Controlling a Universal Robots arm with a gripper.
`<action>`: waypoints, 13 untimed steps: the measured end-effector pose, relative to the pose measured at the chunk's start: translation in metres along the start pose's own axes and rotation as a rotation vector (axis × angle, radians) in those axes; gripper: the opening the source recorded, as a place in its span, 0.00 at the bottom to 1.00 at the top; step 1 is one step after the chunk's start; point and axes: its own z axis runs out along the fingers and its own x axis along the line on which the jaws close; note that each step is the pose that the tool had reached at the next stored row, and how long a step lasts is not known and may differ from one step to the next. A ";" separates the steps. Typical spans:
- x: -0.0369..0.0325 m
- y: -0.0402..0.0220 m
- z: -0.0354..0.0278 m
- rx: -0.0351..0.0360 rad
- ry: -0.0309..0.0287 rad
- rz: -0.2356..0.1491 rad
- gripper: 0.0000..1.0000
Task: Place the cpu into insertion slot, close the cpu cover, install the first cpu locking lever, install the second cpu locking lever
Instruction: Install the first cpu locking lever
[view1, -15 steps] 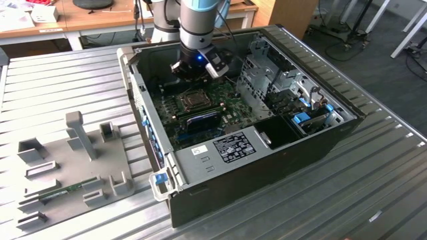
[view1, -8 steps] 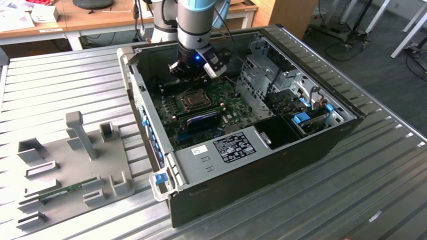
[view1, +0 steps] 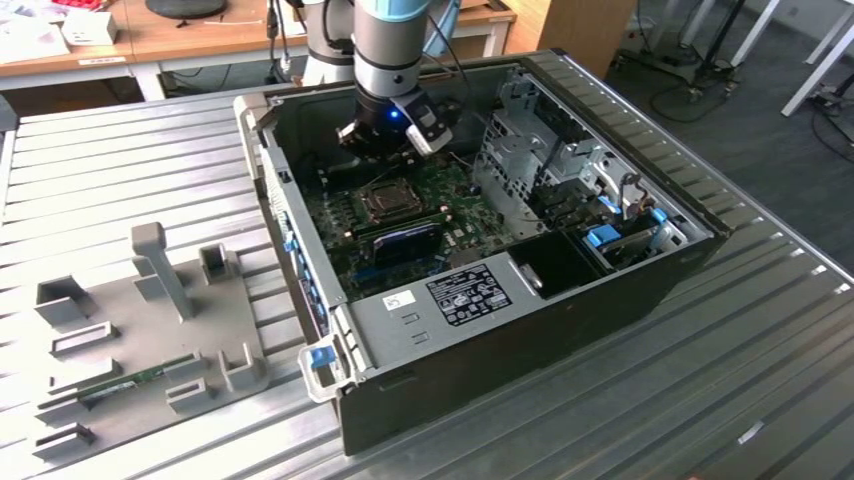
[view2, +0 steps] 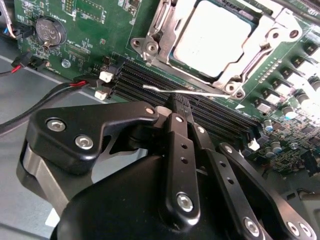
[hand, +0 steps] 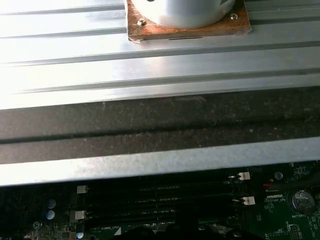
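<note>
In the second wrist view the cpu (view2: 215, 37) lies flat in the insertion slot with the silver cpu cover (view2: 167, 25) down around it. A thin silver locking lever (view2: 200, 93) sticks out along the socket's edge, over the black memory slots (view2: 145, 80). My gripper (view2: 179, 102) is shut, its black fingertips right at this lever; whether they pinch it I cannot tell. In the exterior view the gripper (view1: 384, 140) hangs inside the open computer case, just beyond the insertion slot (view1: 390, 200) on the green board.
Red and black cables (view2: 60, 90) and a coin battery (view2: 50, 31) lie beside the memory slots. A metal drive cage (view1: 547, 160) stands at the exterior view's right of the board. A grey fixture plate (view1: 147, 330) lies outside the case on the slatted table.
</note>
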 end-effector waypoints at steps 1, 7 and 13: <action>-0.0003 0.0000 0.0001 0.0001 0.0000 0.000 0.10; -0.0051 -0.0014 0.0008 0.0001 -0.0007 0.002 0.10; -0.0085 -0.0041 0.0018 0.0004 -0.0014 0.005 0.10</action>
